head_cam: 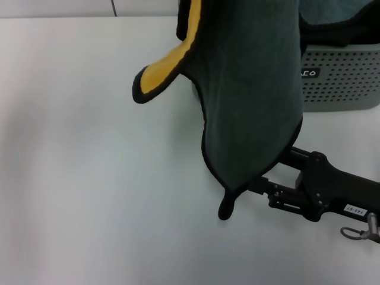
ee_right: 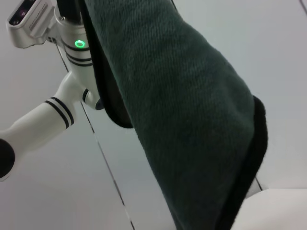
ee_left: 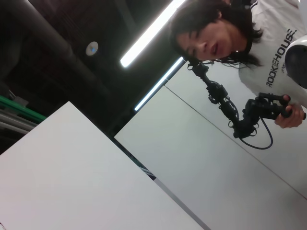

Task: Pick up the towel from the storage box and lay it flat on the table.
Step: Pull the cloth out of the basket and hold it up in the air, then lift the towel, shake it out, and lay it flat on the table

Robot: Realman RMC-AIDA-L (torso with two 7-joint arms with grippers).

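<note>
The towel hangs in the air from above the head view's top edge, over the table. Its grey-teal face is toward me and a yellow corner curls out at the left. What holds its top is out of view. The right wrist view shows the towel close up beside the white left arm. My right gripper is low at the right, with fingers apart and tips hidden behind the towel's lower edge. The storage box stands at the back right.
A dark cloth lies heaped in the box. The left wrist view shows only ceiling lights, wall panels and a person holding a control handle. The table stretches wide to the left of the towel.
</note>
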